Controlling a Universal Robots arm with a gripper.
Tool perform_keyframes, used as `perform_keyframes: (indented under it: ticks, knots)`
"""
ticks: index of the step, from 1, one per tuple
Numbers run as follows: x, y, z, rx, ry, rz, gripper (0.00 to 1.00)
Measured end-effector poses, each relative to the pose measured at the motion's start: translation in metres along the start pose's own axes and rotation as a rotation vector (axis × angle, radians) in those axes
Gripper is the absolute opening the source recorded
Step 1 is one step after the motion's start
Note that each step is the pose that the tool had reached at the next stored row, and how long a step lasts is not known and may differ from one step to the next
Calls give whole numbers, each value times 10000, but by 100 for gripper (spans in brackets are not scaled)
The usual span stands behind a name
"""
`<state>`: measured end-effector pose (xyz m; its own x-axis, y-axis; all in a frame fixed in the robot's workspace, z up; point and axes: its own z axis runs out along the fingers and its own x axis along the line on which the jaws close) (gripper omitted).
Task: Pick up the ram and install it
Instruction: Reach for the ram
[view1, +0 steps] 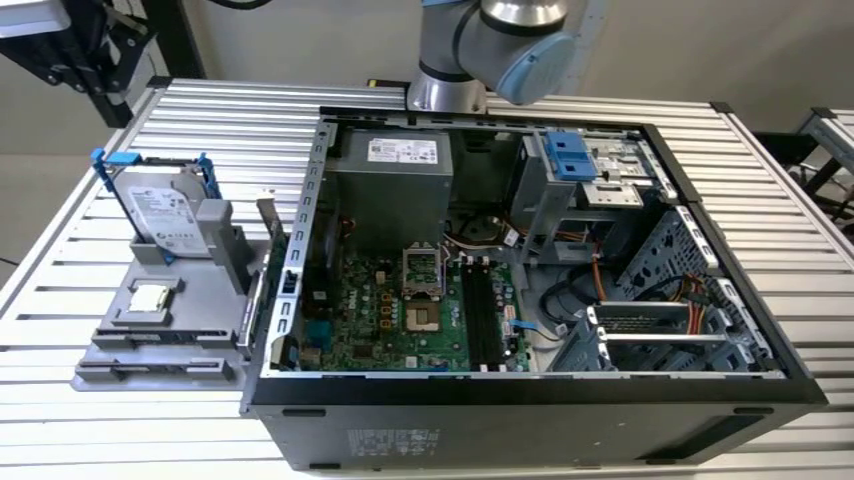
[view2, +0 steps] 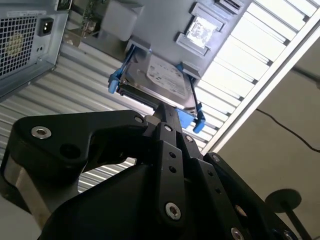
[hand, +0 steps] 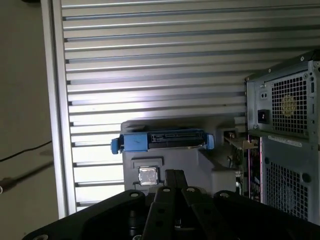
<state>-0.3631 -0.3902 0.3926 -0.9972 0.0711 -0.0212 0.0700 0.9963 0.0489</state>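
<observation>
On the slatted table (view1: 120, 430):
- Computer case (view1: 534, 420), side open. The black memory slots (view1: 487, 312) on its motherboard look bare, so the install is judged not done.
- Grey fixture (view1: 174, 335), at the exterior view's left of the case. It carries a hard drive (view1: 167, 215) and a small chip (view1: 150, 298).
- Ram (view1: 258, 300): apparently in a long narrow holder at the fixture's front, so not yet picked up.
- Gripper (hand: 174, 173), seen in the first wrist view: fingers closed together and empty, hanging over the fixture, apart from it.
</observation>
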Motion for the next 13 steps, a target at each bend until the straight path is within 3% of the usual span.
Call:
perform_keyframes:
  ticks: [6,13]
  knots:
    - [127,-2,-3,0,0,-5,0]
    - [209,-1,-4,-7,13,-285,0]
